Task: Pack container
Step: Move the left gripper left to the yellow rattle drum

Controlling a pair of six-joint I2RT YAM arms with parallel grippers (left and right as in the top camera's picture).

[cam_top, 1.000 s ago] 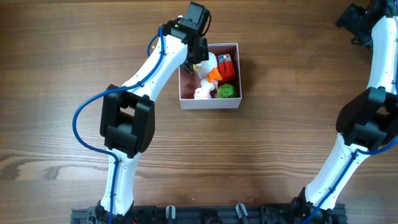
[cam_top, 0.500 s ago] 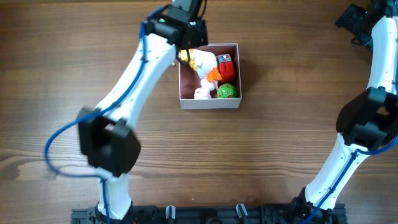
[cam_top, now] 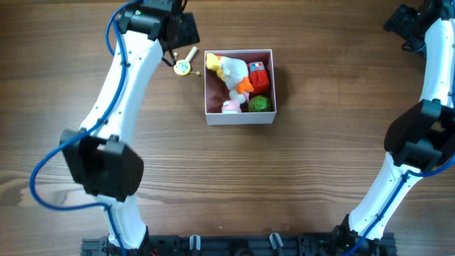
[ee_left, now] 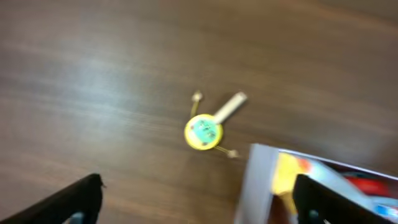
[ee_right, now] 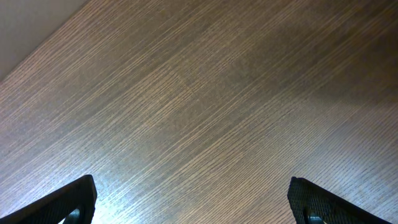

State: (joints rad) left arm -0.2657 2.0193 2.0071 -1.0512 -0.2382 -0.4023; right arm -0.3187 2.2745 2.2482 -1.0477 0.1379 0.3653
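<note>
The container (cam_top: 239, 118), a square white-walled box, sits at the table's middle back. It holds a white and yellow duck toy (cam_top: 231, 70), a red toy (cam_top: 259, 77), a green toy (cam_top: 260, 104) and a pink one (cam_top: 229, 107). A small yellow round toy (cam_top: 183, 67) with a pale stick lies on the wood just left of the box. My left gripper (cam_top: 179, 39) hangs open up and left of this toy, holding nothing. In the left wrist view the round toy (ee_left: 203, 132) lies ahead and the container's wall (ee_left: 256, 180) is at lower right. My right gripper (cam_top: 404, 21) is open at the far right back.
The right wrist view shows only bare wood grain between the wide-spread fingers (ee_right: 69, 202), with a pale strip beyond the table's edge (ee_right: 25, 25) at the upper left. Both arm bases stand along the front edge (cam_top: 234, 245).
My left gripper has swung from the container's left wall up and to the left and has opened. The small yellow round toy now lies on the table outside the box. The right arm is still.
</note>
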